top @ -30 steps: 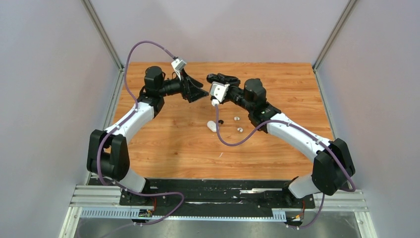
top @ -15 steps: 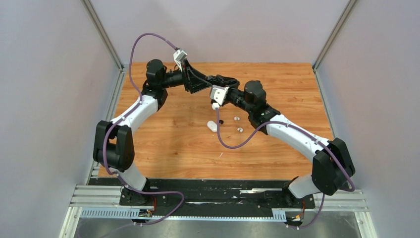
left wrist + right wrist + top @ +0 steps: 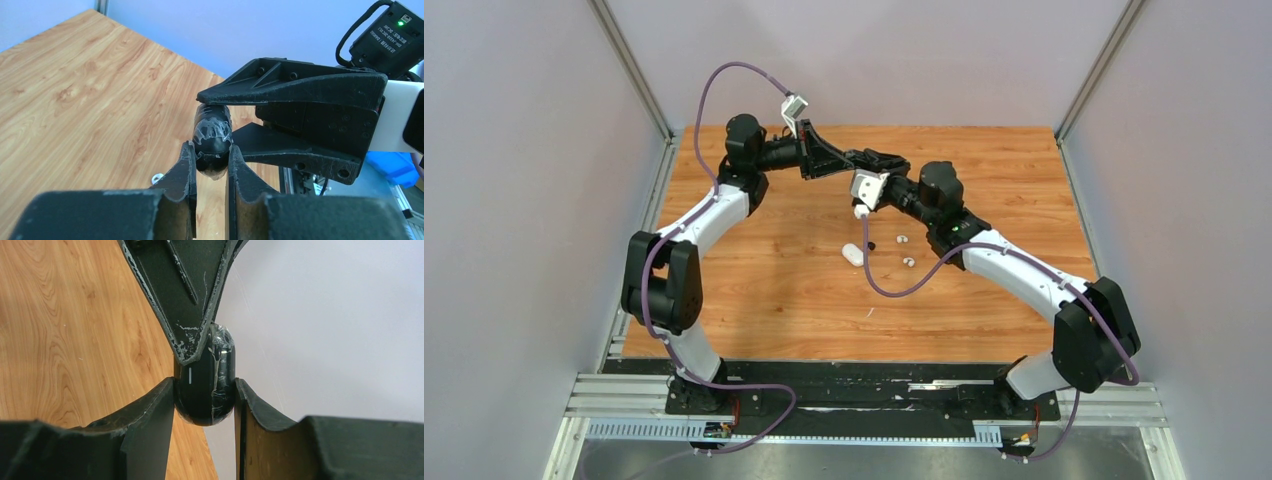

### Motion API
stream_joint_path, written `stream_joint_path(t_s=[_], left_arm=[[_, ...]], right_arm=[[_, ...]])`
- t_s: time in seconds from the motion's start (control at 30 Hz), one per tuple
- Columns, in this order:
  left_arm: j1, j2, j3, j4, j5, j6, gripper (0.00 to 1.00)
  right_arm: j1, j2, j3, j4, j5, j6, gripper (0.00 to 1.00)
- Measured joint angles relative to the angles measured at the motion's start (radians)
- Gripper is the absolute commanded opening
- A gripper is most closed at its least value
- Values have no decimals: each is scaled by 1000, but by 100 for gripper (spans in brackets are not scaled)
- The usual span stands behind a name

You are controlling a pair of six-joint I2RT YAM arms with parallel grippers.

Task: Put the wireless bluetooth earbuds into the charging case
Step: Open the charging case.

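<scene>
Since a second ago the left claw (image 3: 211,156) is being swung across to meet the right claw (image 3: 204,387), its jaws being drawn in from wide to narrow. Black charging case (image 3: 212,127) is being pinched by both claws at once, in the air above the counter (image 3: 754,270). On the counter, on the base side of the joined claws, are being left: white earbud (image 3: 901,239), second white earbud (image 3: 908,261), black earbud (image 3: 871,244), white case (image 3: 852,254) just beside that black earbud.

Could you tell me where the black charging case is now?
The black case hangs above the far middle of the table, pinched by the left gripper and the right gripper.
</scene>
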Motion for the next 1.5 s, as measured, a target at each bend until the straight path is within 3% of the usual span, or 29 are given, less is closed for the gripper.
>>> stream_joint_path(t_s=[0.1, 0.17, 0.3, 0.53, 0.73, 0.97, 1.5], left_arm=[[0, 5, 2, 1, 5, -14, 0], [-1, 12, 2, 3, 8, -15, 0], [-3, 17, 2, -7, 20, 20, 0], [-3, 17, 3, -147, 44, 208, 0], [-3, 10, 3, -336, 43, 421, 0], [-4, -28, 3, -530, 42, 639, 0], [-3, -111, -1, -741, 31, 873, 0]], right_arm=[[-5, 2, 7, -17, -3, 16, 59], [-13, 11, 48, -92, -23, 47, 74], [-50, 39, 176, -328, -124, 121, 85], [-203, 68, 366, -664, -330, 309, 86], [-258, 137, 463, -809, -520, 429, 84], [-254, 283, 535, -866, -657, 569, 83], [-254, 370, 562, -824, -655, 748, 78]])
